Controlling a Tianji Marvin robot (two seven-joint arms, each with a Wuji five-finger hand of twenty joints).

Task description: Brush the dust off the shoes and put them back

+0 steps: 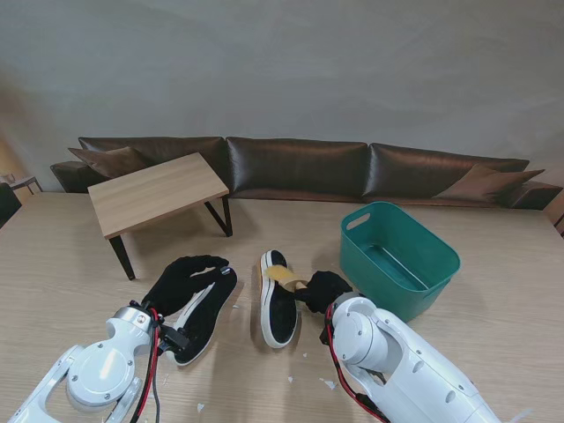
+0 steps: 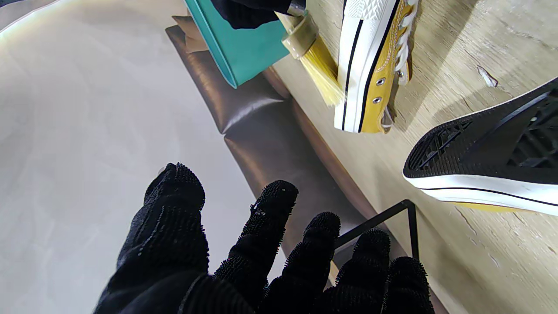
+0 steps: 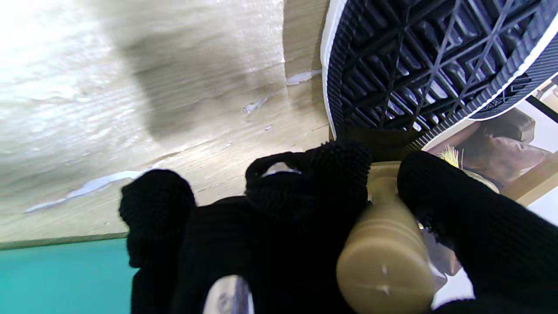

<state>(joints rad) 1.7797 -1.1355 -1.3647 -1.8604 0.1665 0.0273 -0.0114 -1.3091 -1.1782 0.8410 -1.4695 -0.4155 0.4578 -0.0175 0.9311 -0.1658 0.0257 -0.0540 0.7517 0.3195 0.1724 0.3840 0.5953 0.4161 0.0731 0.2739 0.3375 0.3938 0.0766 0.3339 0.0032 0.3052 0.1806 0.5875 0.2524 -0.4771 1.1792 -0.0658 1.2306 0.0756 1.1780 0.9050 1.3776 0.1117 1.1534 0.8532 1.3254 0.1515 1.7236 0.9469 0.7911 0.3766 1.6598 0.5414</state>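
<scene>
Two canvas shoes, lower centre: right shoe [image 1: 278, 304] on its side, left shoe [image 1: 204, 310] sole-up; probably light, rubber-stiff, best gripped by sole edge; right hand [image 1: 322, 289] clamped on brush [image 2: 314, 54]; left hand [image 1: 183, 280] fingers spread, empty.

shoes [image 1: 242, 304] between bench [image 1: 157, 192], tub [image 1: 398, 257]

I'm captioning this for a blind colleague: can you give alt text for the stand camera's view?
The right hand holds a brush against a shoe lying sole-up. The open left hand rests over the second shoe. A teal tub sits right.
</scene>
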